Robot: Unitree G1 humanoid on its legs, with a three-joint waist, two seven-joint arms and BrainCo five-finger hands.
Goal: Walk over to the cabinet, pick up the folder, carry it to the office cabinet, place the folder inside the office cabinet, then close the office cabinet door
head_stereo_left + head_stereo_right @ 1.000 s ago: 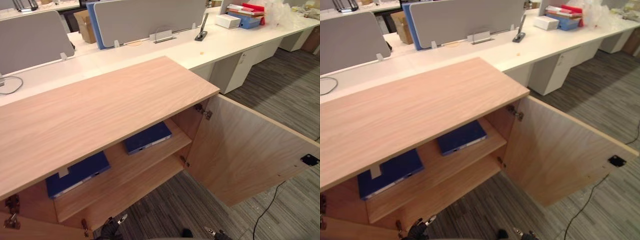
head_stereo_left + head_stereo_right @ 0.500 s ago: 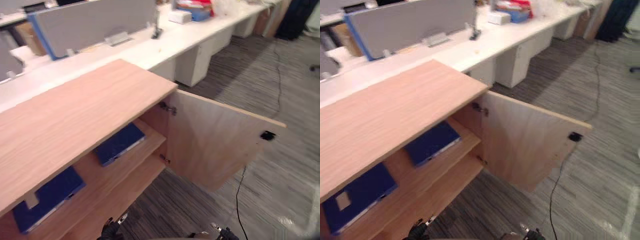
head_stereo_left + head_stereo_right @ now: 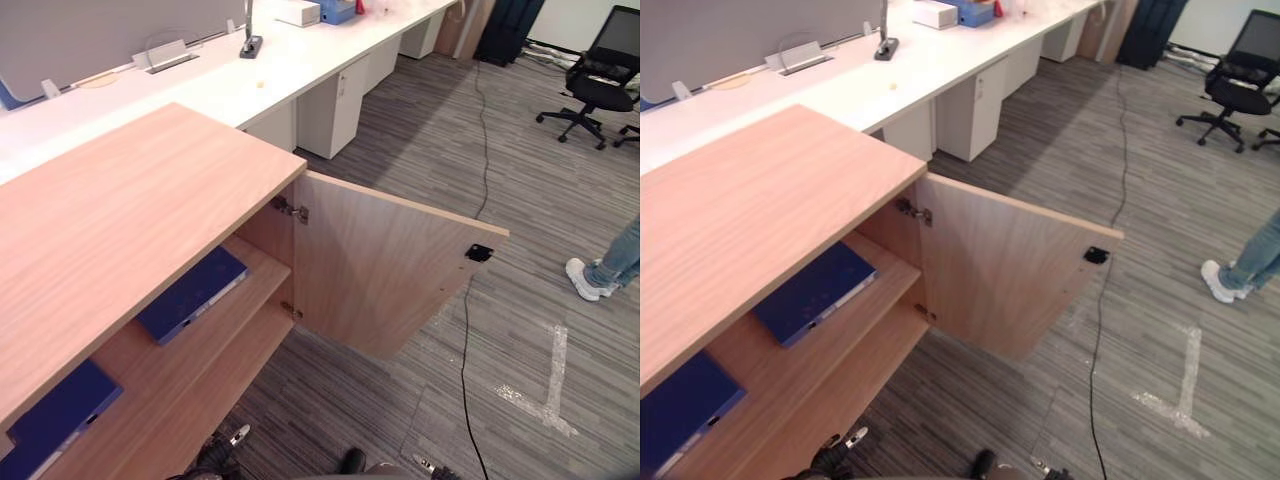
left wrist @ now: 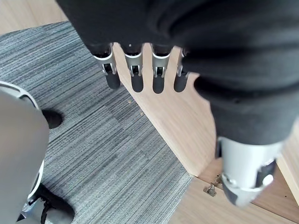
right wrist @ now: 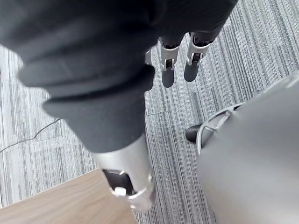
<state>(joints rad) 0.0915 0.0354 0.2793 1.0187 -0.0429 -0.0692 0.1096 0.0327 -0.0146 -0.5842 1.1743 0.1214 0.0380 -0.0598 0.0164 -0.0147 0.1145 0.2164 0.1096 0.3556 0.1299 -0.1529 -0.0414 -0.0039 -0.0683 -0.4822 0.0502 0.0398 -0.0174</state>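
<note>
Loose and empty, the left hand (image 4: 136, 74) hangs with straight fingers over the grey carpet (image 3: 520, 180) and the edge of a wooden board. The right hand (image 5: 168, 70) hangs the same way, fingers straight, with nothing in it. The cabinet (image 3: 120, 220) stands just in front, and its door (image 3: 385, 265) is swung wide open. One blue folder (image 3: 190, 293) lies flat on the shelf inside. A second blue folder (image 3: 55, 420) lies on the same shelf, further to the left. A person's leg (image 3: 610, 265) shows far off on the right.
</note>
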